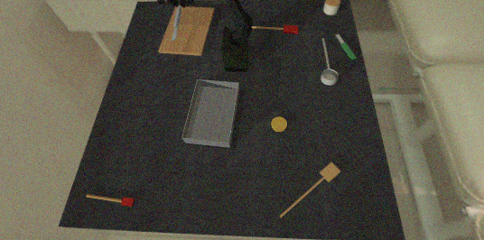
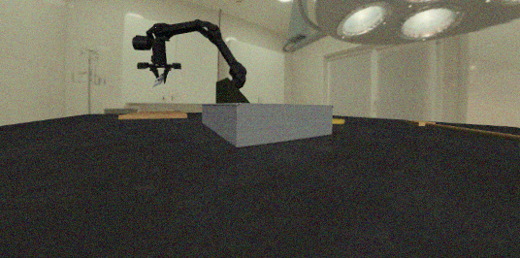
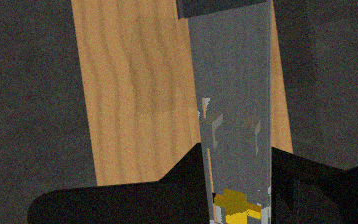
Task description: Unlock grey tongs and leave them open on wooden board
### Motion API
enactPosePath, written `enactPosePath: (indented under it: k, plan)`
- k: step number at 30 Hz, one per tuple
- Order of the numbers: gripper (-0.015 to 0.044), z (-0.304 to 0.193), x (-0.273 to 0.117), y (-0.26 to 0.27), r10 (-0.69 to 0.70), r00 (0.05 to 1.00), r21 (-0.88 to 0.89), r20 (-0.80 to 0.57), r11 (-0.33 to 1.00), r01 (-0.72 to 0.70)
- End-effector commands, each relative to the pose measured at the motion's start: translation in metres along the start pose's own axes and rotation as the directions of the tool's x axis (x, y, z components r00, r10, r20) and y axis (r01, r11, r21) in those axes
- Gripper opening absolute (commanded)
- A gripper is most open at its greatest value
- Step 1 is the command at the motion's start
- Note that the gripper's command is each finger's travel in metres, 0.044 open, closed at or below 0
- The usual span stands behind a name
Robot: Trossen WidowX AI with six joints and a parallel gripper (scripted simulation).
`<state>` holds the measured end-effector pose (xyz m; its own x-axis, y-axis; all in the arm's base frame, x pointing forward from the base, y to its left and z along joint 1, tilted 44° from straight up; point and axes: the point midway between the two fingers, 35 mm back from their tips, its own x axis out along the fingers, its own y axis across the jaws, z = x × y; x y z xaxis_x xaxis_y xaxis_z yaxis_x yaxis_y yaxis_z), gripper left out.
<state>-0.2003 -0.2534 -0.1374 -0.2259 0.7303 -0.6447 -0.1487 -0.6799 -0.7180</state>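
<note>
Seen from top: roasting tin (image 1: 210, 113) at table centre, vacant. Wooden board (image 1: 187, 30) at 11 o'clock from it. Held aloft over board: grey tongs (image 1: 176, 23), pinched in gripper (image 2: 159, 75). Wrist view alone reveals yellow lock (image 3: 236, 204) near hinge.

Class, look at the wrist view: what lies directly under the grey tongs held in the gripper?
The wooden board lies below the tongs, with dark table on either side. The strip of board behind the tongs is covered, as is whatever the gripper hides.
</note>
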Motion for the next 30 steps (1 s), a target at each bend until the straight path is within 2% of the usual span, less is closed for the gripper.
enactPosePath:
  k: [1, 6, 17, 30]
  plan:
    - [-0.0150, 0.003, -0.001, 0.003, 0.042, 0.989, -0.002, -0.142, 0.999, -0.043]
    - [-0.0150, 0.005, 0.000, 0.005, 0.080, 0.961, 0.000, -0.263, 0.997, -0.083]
    - [-0.0150, 0.004, 0.002, 0.006, 0.080, 0.961, 0.000, -0.263, 0.997, -0.083]
    - [-0.0150, 0.001, 0.022, 0.010, 0.080, 0.961, 0.000, -0.263, 0.997, -0.083]
